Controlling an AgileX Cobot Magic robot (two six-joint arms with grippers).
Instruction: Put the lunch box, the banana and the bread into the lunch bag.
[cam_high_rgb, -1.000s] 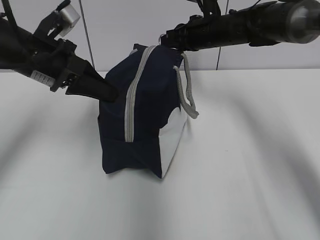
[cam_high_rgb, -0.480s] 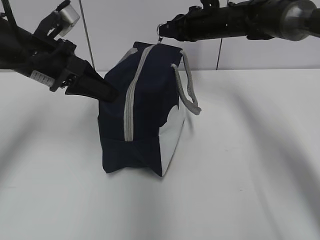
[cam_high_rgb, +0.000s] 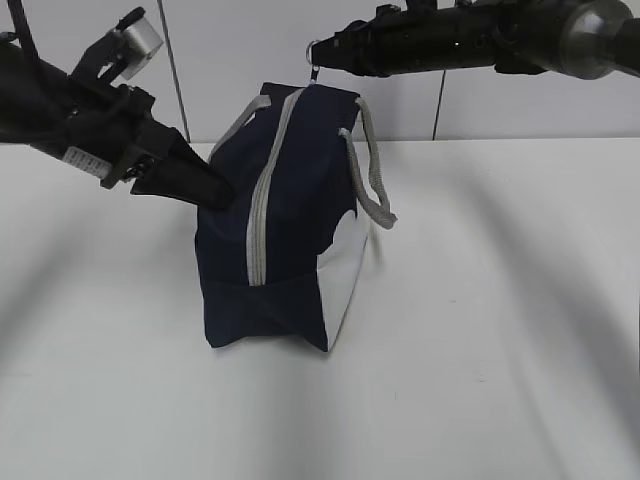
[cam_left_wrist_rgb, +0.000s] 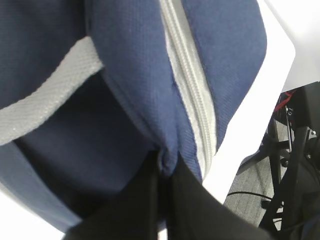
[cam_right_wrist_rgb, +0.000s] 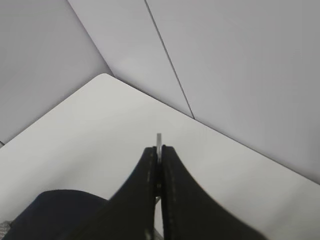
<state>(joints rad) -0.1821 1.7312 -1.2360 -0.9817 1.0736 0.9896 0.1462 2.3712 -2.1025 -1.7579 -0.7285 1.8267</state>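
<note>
While the left gripper (cam_high_rgb: 215, 190) pinches a fold of the navy-blue fabric lunch bag (cam_high_rgb: 290, 230) standing mid-table, the right gripper (cam_high_rgb: 318, 58), jaws shut on the metal ring pull (cam_high_rgb: 314, 50), works the grey zipper (cam_high_rgb: 262, 190). Zipping appears nearly done; releasing likely follows. No readable writing shows.

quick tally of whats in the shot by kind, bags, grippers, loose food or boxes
lunch bag: 1
grippers: 2, left gripper and right gripper
loose food or boxes in view: 0
total: 3
</note>
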